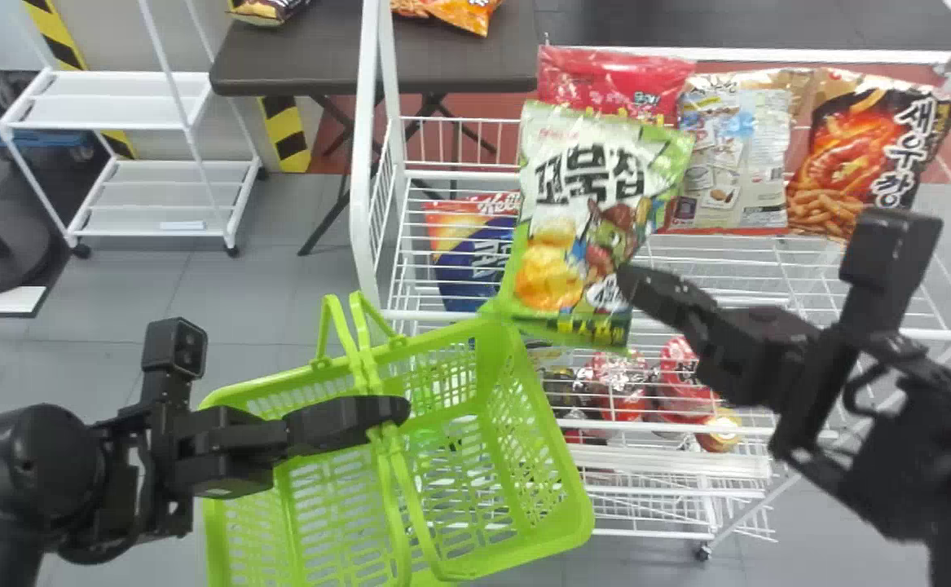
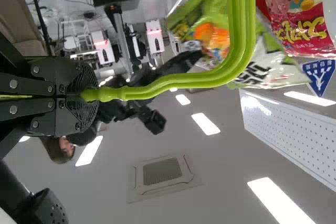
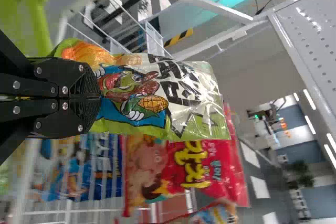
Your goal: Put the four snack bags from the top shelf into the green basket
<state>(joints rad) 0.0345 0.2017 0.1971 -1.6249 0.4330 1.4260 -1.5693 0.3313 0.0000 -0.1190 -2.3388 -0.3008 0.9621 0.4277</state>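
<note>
In the head view my right gripper (image 1: 631,287) is shut on a green-and-white snack bag (image 1: 597,220), hanging just beyond the basket's far right corner. The right wrist view has the right gripper (image 3: 98,98) pinching that bag (image 3: 173,95). My left gripper (image 1: 394,409) holds the handles of the green basket (image 1: 536,399); the left wrist view shows the left gripper (image 2: 88,95) closed around a green handle (image 2: 205,80). On the rack's top shelf lie a red bag (image 1: 614,77), a beige bag (image 1: 736,163) and an orange-and-black bag (image 1: 858,155).
The white wire rack (image 1: 398,175) stands beyond the basket, with a blue-and-orange bag (image 1: 471,261) at its left side and red packages (image 1: 618,391) lower down. A dark table (image 1: 304,57) and a white shelf cart (image 1: 108,102) are farther back.
</note>
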